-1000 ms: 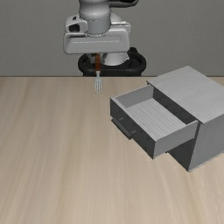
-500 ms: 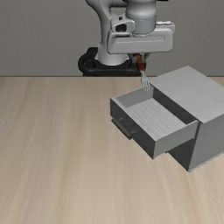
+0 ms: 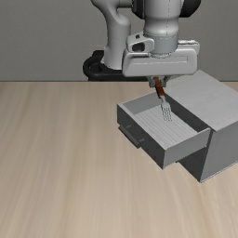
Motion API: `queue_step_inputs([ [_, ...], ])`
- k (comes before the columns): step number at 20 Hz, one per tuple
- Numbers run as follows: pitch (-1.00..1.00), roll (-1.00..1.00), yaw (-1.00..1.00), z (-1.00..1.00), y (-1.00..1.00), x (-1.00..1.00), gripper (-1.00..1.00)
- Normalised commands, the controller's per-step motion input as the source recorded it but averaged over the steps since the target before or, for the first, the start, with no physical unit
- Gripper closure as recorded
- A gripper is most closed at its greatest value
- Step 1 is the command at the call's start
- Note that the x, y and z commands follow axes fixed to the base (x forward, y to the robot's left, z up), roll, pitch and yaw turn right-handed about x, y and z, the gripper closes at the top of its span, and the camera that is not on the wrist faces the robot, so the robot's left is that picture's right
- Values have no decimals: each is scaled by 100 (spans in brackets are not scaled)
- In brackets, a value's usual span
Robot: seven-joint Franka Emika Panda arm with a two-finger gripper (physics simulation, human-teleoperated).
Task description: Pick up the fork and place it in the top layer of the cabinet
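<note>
Since the frame half a second ago, my arm (image 3: 153,23) has carried the fork farther toward the exterior view's right and lower, from above the drawer's back corner to over the drawer's open interior.

A pale wooden table (image 3: 56,158) fills most of the scene. On it, at the exterior view's right, stands a grey cabinet (image 3: 218,112), its right edge cut off by the frame. Its drawer (image 3: 149,139) is pulled out toward the exterior view's lower left, with a dark handle (image 3: 133,139) on its front panel. The drawer hides the cabinet's face below it, so I cannot count the layers.

The arm's upper part runs out of the top of the frame, and its dark base (image 3: 98,68) is partly hidden behind it. The gripper (image 3: 159,84) points downward and is clamped on the fork's handle. Its fingers are mostly tucked under the white hand.

The fork (image 3: 165,107) hangs tines down, slightly tilted, over the drawer's interior. I cannot tell whether the tines touch the drawer floor.
</note>
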Motion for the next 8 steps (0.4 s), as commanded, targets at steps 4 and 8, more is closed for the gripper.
queue_step_inputs([
  [4, 0, 0, 0, 0, 0, 0, -100],
  [8, 0, 0, 0, 0, 0, 0, -100],
])
